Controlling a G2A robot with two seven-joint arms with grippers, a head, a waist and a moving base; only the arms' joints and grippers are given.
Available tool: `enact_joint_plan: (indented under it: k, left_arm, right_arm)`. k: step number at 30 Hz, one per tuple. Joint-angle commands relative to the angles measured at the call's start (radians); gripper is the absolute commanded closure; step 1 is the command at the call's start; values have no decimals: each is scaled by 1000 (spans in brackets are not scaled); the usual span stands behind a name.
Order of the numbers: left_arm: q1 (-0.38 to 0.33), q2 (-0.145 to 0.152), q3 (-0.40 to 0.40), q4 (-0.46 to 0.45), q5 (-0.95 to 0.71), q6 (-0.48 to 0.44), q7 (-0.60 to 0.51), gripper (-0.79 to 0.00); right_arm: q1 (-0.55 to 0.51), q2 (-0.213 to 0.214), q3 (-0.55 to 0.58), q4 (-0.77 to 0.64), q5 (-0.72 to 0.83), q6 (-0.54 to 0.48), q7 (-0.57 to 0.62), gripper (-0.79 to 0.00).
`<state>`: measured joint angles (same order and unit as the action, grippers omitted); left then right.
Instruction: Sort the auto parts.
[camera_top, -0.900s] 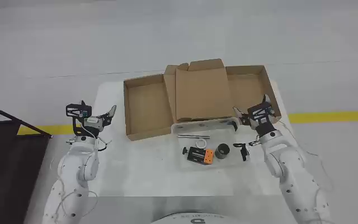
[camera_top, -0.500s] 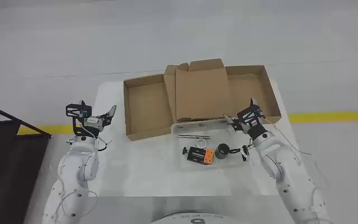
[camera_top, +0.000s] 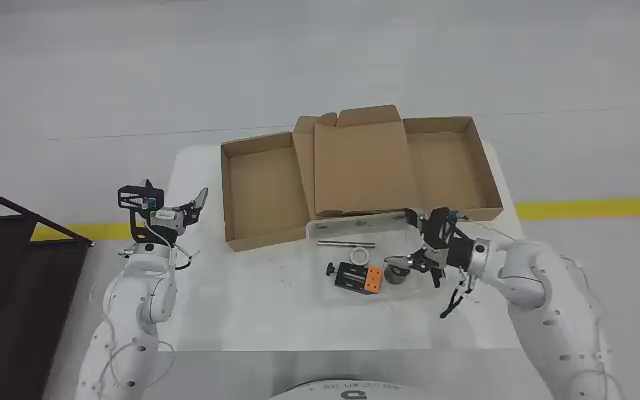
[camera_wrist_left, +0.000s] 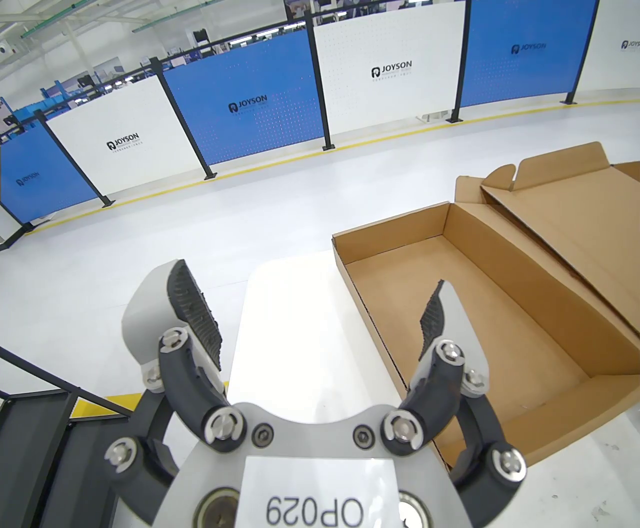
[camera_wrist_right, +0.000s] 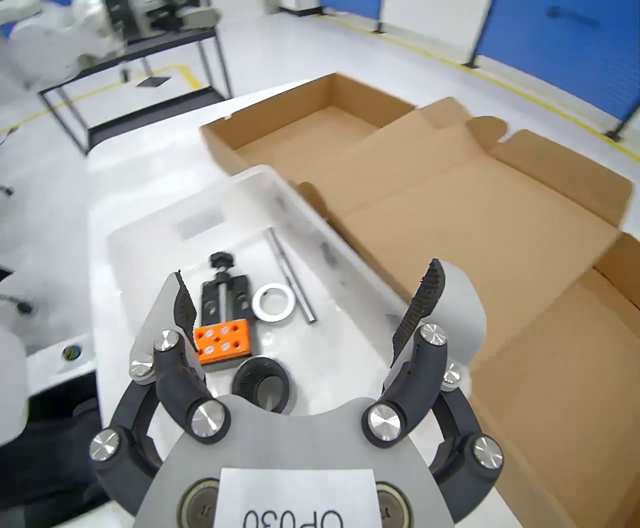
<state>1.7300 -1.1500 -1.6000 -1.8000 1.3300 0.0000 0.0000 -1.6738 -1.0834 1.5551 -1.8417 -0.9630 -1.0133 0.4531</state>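
A clear plastic tray (camera_top: 318, 232) in front of the cardboard box holds the parts: a metal rod (camera_top: 346, 243), a white ring (camera_top: 358, 257), a black clamp with an orange block (camera_top: 358, 277) and a black round bushing (camera_top: 398, 270). My right gripper (camera_top: 405, 242) hangs open above the tray's right end, next to the bushing. The right wrist view shows the rod (camera_wrist_right: 290, 280), ring (camera_wrist_right: 273, 302), orange block (camera_wrist_right: 222, 340) and bushing (camera_wrist_right: 262, 382) below my open right gripper (camera_wrist_right: 307, 268). My left gripper (camera_top: 165, 210) is open with nothing in it, at the table's far left.
The open cardboard box (camera_top: 265, 190) has a left bin, a raised middle flap (camera_top: 360, 160) and a right bin (camera_top: 450, 165). A small black part (camera_top: 437, 270) lies at the tray's right edge. A black rack (camera_top: 40, 270) stands left of the table.
The right arm has swung inward from the table's right side, and its gripper now hangs over the tray's parts. The left arm has not moved.
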Motion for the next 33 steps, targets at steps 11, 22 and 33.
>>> enact_joint_plan:
  k: [11,22,33]
  left_arm:
    - [0,0,0,0,0,0,0,-785]
    - [0,0,0,0,0,0,0,-785]
    - [0,0,0,0,0,0,0,-785]
  right_arm:
    - [10,57,-23,-81,-96,13,192,-496]
    - [3,63,-105,-122,-344,95,191,-536]
    - [-12,73,-146,-125,-462,96,148,-785]
